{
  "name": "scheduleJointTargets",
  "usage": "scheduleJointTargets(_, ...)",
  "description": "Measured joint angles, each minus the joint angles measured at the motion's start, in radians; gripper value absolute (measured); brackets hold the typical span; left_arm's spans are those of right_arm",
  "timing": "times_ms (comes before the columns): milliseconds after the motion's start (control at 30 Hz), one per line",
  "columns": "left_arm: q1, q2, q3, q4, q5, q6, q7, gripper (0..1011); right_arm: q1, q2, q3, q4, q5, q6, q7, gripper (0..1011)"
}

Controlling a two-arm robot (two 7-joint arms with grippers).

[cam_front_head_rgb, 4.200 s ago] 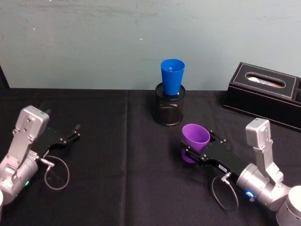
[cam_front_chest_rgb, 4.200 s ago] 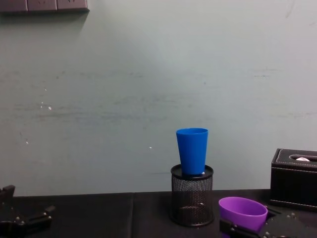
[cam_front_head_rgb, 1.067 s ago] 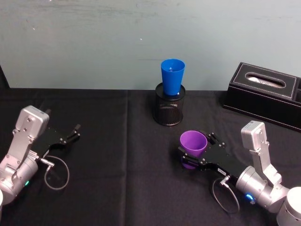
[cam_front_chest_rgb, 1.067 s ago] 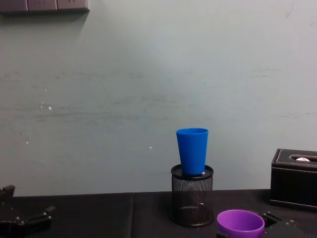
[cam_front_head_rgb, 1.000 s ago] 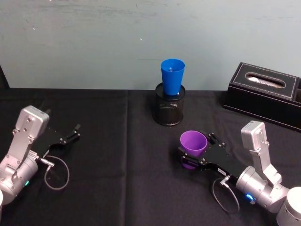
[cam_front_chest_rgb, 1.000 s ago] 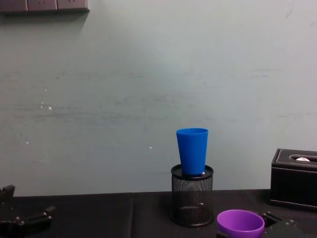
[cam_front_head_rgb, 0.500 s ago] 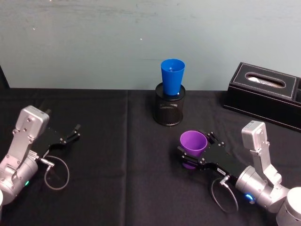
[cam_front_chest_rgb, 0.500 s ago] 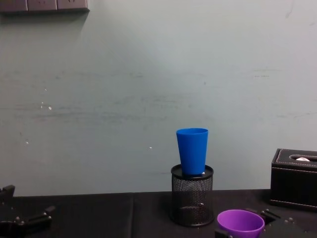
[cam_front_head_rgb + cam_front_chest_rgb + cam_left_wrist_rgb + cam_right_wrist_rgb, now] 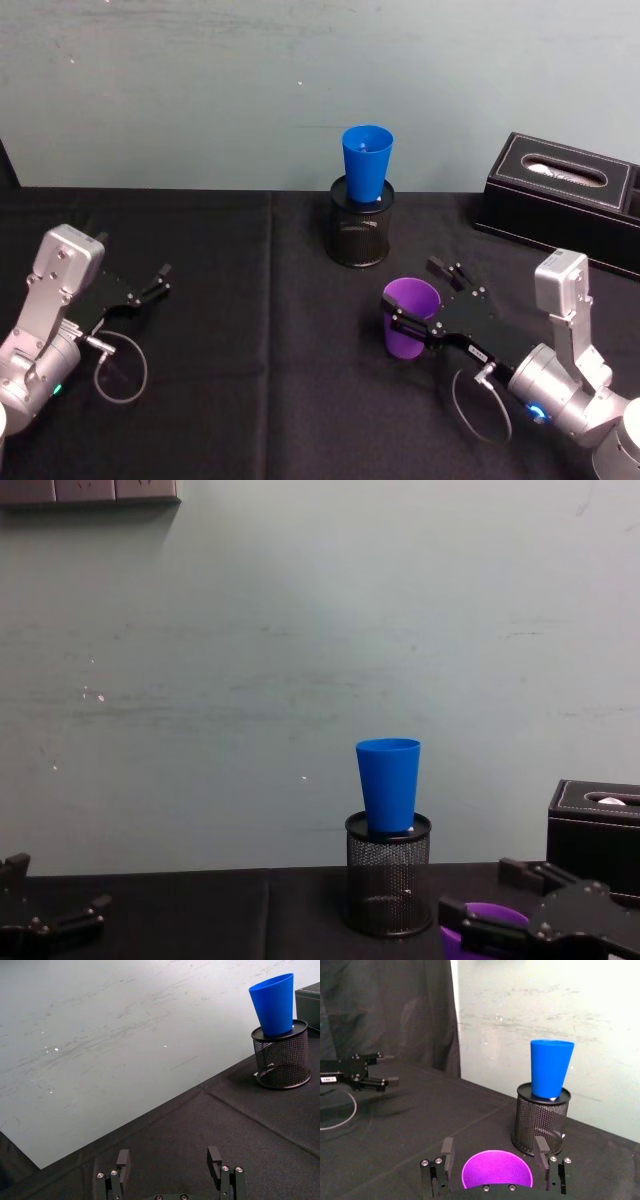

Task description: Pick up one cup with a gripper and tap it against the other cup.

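Note:
The purple cup (image 9: pixel 410 320) stands upright on the black cloth, right of centre, with its mouth (image 9: pixel 496 1169) facing up. My right gripper (image 9: pixel 416 293) is open around it, one finger (image 9: pixel 397 320) near the cup's side and the other (image 9: pixel 440 268) well off its far side. From the chest, the right gripper (image 9: pixel 480 890) covers most of the purple cup (image 9: pixel 497 916). The blue cup (image 9: pixel 366 163) sits on top of the black mesh pen holder (image 9: pixel 360 235) behind it, untouched. My left gripper (image 9: pixel 160 278) rests open at the far left, holding nothing.
A black tissue box (image 9: pixel 565 200) stands at the back right, close behind my right arm. A pale wall runs along the back of the table. A loop of cable (image 9: pixel 120 365) lies beside the left arm.
My right gripper's fingers have spread away from the purple cup and the gripper has risen slightly. The cup, held tilted above the cloth four seconds ago, now stands upright. The left arm is still.

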Motion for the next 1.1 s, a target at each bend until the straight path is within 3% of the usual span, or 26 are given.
scheduleJointTargets(333, 0.000, 0.000, 0.000, 0.000, 0.000, 0.000, 0.000, 1011, -0.009, -0.015, 0.025, -0.004, 0.005, -0.035, -0.026, 1003)
scheduleJointTargets(667, 0.000, 0.000, 0.000, 0.000, 0.000, 0.000, 0.000, 1011, -0.020, -0.044, 0.071, 0.001, -0.016, -0.047, -0.104, 1003)
scheduleJointTargets(1100, 0.000, 0.000, 0.000, 0.000, 0.000, 0.000, 0.000, 1011, -0.025, -0.088, 0.136, 0.027, -0.091, -0.045, -0.231, 1002)
